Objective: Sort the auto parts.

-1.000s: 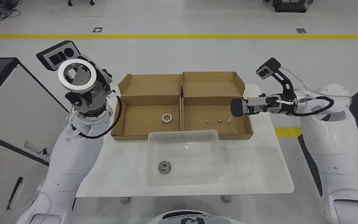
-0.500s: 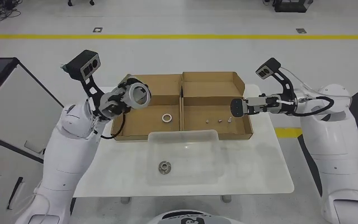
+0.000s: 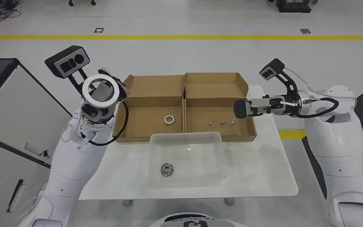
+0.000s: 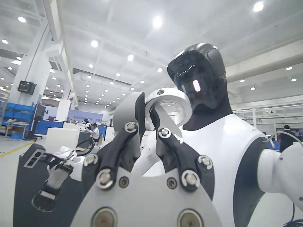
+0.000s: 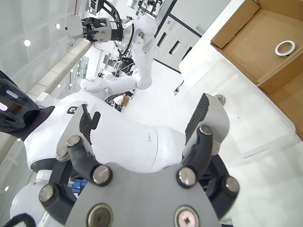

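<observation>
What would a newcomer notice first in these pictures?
First, the big ring pinched in the left gripper, held up in the air left of the boxes. Then the open right gripper hanging over the right box, and the small ring lying in the left box.

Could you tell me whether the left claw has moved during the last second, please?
Yes. Shut on the metal ring, the left claw swung over the left cardboard box's wall, then back out beyond its left side.
</observation>
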### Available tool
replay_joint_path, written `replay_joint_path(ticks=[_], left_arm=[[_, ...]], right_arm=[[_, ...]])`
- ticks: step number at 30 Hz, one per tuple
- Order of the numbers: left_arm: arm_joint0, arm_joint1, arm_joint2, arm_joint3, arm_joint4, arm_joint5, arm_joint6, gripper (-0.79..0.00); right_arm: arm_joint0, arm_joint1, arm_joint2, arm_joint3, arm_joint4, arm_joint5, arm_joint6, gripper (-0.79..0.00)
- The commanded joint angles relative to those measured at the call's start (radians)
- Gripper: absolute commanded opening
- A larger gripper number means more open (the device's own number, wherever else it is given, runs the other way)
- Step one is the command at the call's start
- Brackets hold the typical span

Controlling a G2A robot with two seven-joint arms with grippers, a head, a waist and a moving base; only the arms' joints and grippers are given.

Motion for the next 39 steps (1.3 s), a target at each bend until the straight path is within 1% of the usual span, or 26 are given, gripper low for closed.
replay_joint_path(ticks=[1,5,7,8,12,13,15,21,26,39], left_arm=[[-0.003,0.007,-0.004,0.023,0.091,0.000,0.000,-0.785],[-0.005,0.019,-0.002,0.066,0.237,0.000,0.000,-0.785],[-0.012,0.027,-0.009,0.083,0.338,0.000,0.000,-0.785],[-0.013,0.029,-0.011,0.083,0.361,0.000,0.000,-0.785],[-0.010,0.033,-0.014,0.075,0.352,0.000,0.000,-0.785],[-0.010,0.033,-0.014,0.071,0.341,0.000,0.000,-0.785],[-0.006,0.031,-0.012,0.064,0.267,0.000,0.000,-0.785],[0.001,0.024,0.013,0.015,-0.021,0.000,0.000,-0.785],[-0.001,0.024,0.020,-0.019,-0.135,0.000,0.000,-0.785],[-0.002,0.024,0.018,-0.023,-0.146,0.000,0.000,-0.785]], right_arm=[[0.000,0.000,0.000,0.000,0.000,0.000,0.000,0.000],[0.000,0.000,0.000,0.000,0.000,0.000,0.000,0.000],[0.000,0.000,0.000,0.000,0.000,0.000,0.000,0.000],[0.000,0.000,0.000,0.000,0.000,0.000,0.000,0.000],[0.000,0.000,0.000,0.000,0.000,0.000,0.000,0.000],[0.000,0.000,0.000,0.000,0.000,0.000,0.000,0.000],[0.000,0.000,0.000,0.000,0.000,0.000,0.000,0.000],[0.000,0.000,0.000,0.000,0.000,0.000,0.000,0.000],[0.000,0.000,0.000,0.000,0.000,0.000,0.000,0.000],[0.000,0.000,0.000,0.000,0.000,0.000,0.000,0.000]])
